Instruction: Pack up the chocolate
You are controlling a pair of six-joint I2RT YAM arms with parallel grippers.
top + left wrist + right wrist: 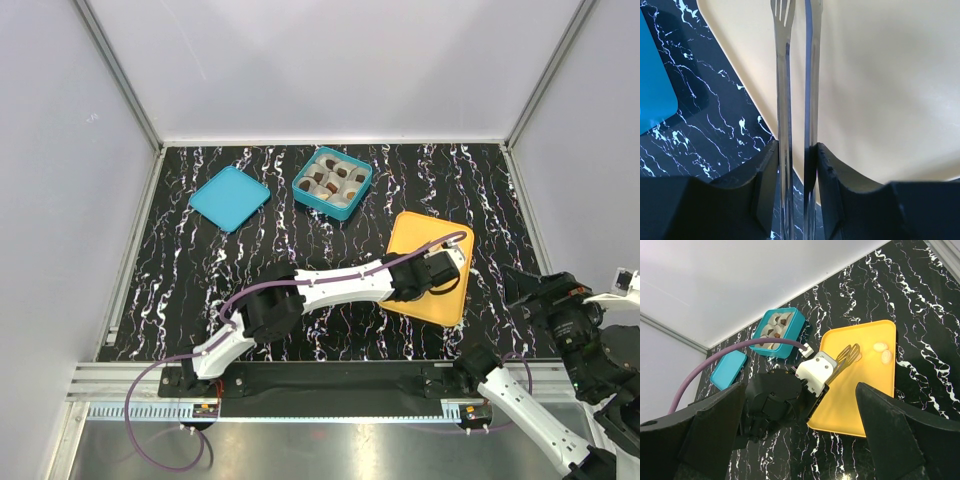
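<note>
My left gripper (pixel 796 150) is shut on metal tongs (pixel 785 75) and holds them over the yellow tray (pixel 890 75). In the top view this gripper (pixel 440 272) is above the tray (pixel 425 300). In the right wrist view the tongs' tips (pixel 850 355) hover near two pale cream chocolate pieces (pixel 880 346) at the tray's far corner. The teal box (pixel 333 183) holds grey paper cups with dark brown chocolate pieces (pixel 327 166). My right gripper (pixel 540 290) is open and empty, right of the tray.
The teal lid (pixel 228 197) lies flat at the back left. The left arm's purple cable (pixel 740 347) arcs above the table. White walls and metal frame posts close in the black marbled table (pixel 200 300).
</note>
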